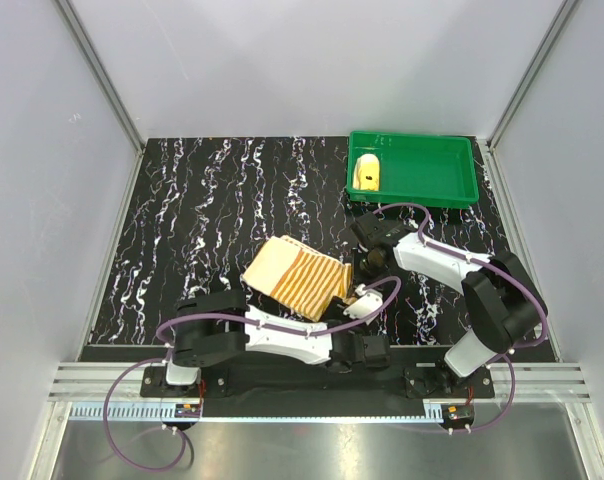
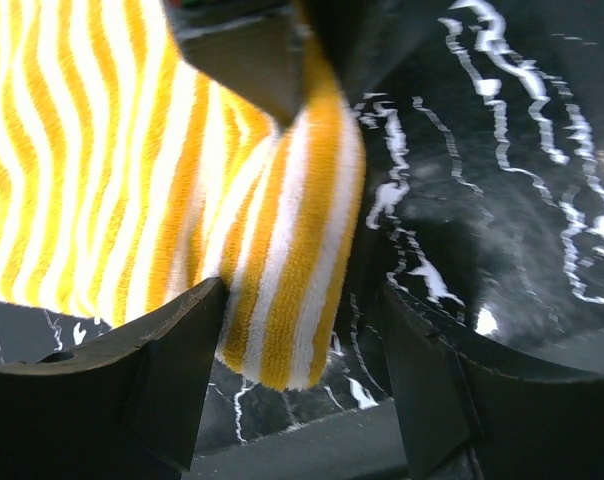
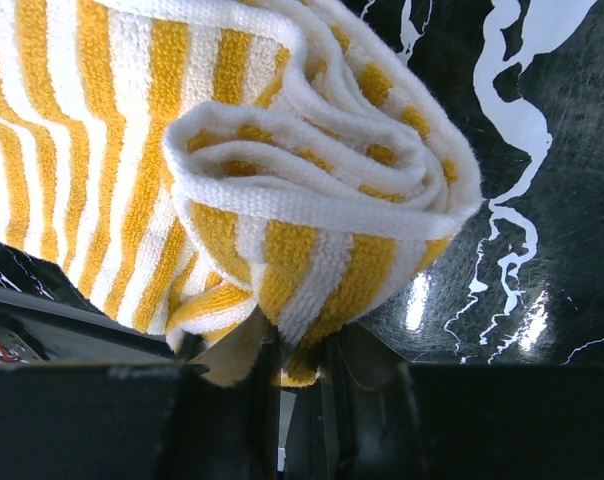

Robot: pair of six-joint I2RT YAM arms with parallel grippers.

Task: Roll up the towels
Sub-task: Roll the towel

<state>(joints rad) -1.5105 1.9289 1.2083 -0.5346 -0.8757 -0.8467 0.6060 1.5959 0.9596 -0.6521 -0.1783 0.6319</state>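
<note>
Right pincer (image 3: pixel 292 365) clamps the striped towel (image 3: pixel 312 180) at its roll; left pincer (image 2: pixel 300 300) gapes around its corner.

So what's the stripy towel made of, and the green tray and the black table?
The striped towel: soft, cotton-like terry cloth, by its fuzzy loops and floppy folds. The green tray: looks like hard plastic, smooth with a slight shine. The table: glossy black with white veins like marble; could be real stone or a printed sheet.

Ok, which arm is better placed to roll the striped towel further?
Right, probably: the right gripper is shut on the rolled end of the striped towel, while the left gripper stands open astride a loose edge, gripping nothing.
</note>
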